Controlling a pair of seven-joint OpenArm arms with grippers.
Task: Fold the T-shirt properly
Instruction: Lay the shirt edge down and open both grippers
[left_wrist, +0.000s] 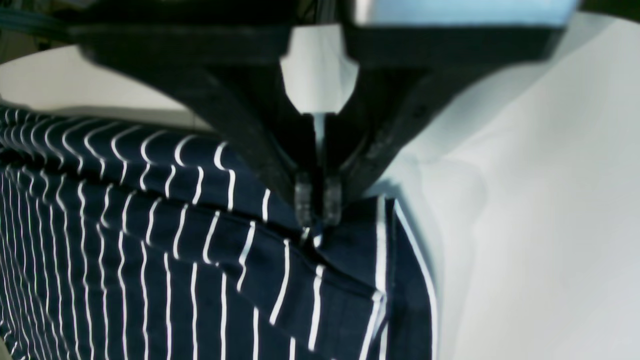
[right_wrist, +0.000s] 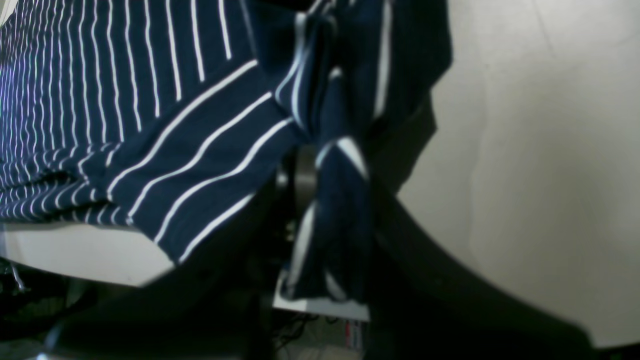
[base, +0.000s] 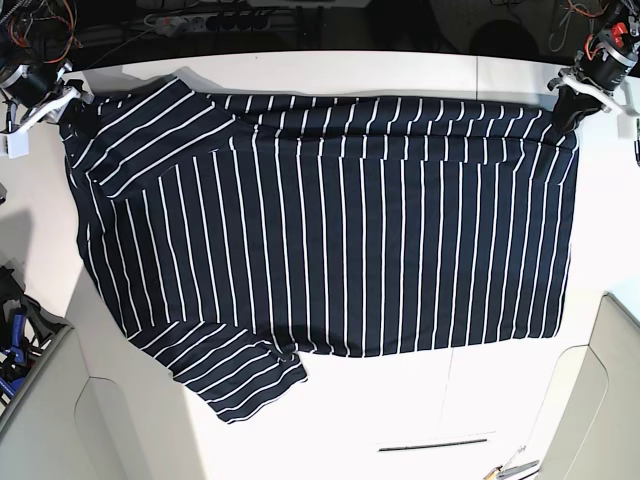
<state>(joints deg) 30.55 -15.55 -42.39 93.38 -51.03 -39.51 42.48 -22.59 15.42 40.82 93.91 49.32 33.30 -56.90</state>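
soft, light, limp fabric: t-shirt (base: 330, 230) spread flat across the table (base: 420, 420), filling the upper and middle frame of the base view, far edge along the top. expect sagging and bunching wherever unsupported; no stiffness to carry a fold line. best taken at corners or hems, both ends together, kept taut.

left gripper (left_wrist: 317, 205), at upper right of the base view: jaws fully closed, pinching a hem corner of the shirt well above the table. right gripper (right_wrist: 320, 165), at upper left of the base view: jaws nearly closed on a bunched wad of cloth by the sleeve.

base view only: whole outline, both sleeves, lower edge untouched. left wrist view only: thin pinch, small crease under the tips. right wrist view only: thick gathered grip, cloth hanging past the jaws.
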